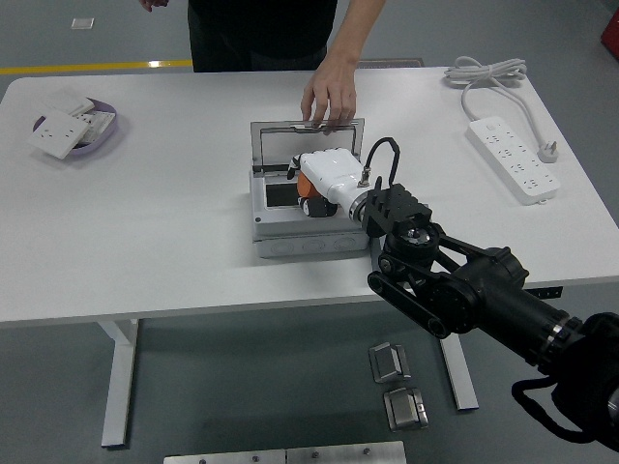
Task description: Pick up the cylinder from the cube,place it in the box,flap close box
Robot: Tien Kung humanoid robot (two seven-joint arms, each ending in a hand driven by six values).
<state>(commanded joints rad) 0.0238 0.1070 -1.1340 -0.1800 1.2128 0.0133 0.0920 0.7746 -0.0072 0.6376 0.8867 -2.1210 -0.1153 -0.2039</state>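
Observation:
A grey metal box (263, 232) sits at the table's middle with its lid (307, 137) raised at the back. My right hand (319, 184), white with a black arm, is inside the box, its fingers curled around an orange cylinder (305, 184). A person's hand (329, 92) rests on the top edge of the lid. The cube is hidden under my hand. My left arm is out of view.
A purple dish (108, 128) with white wall sockets stands at the back left. A white power strip (517, 158) with its cable lies at the right. The person stands at the far edge.

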